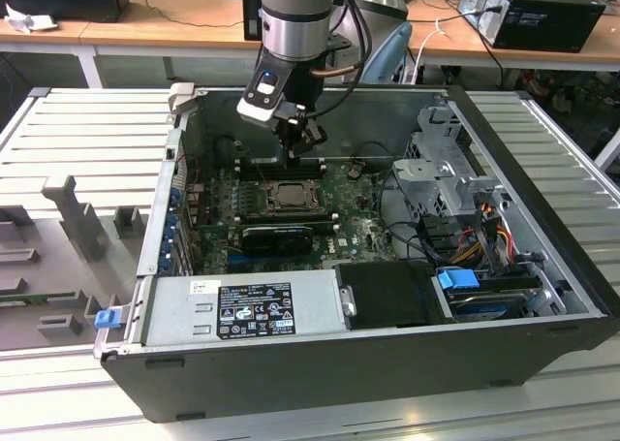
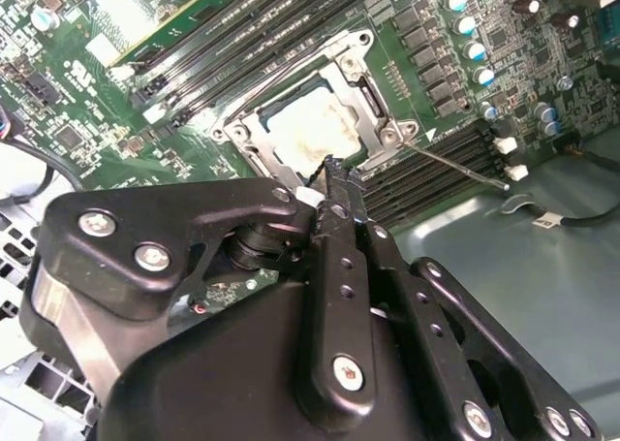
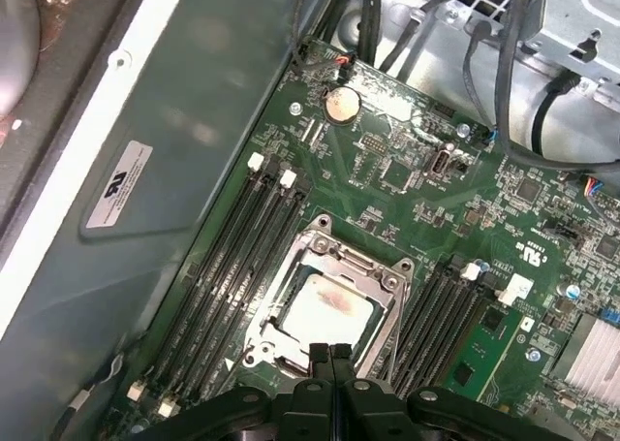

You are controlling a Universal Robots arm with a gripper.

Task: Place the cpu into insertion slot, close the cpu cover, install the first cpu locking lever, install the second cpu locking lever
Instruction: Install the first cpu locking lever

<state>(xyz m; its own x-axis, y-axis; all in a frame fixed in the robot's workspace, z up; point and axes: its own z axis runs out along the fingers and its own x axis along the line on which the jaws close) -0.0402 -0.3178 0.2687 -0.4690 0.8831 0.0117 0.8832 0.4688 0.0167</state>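
Note:
The cpu, a pale silver square, lies in the insertion slot on the green board. The silver cpu cover lies flat around it, and the chip's top shows through the cover's window. One thin locking lever sticks out sideways from a corner of the cover over the memory slots. My gripper hangs just above the slot's far edge in the exterior view. In both wrist views its black fingertips meet with nothing between them, right at the edge of the cover.
Long black memory slots flank the socket on both sides. A black card lies in front of it. The case wall, cable bundles, the drive cage and the power supply hem in the board.

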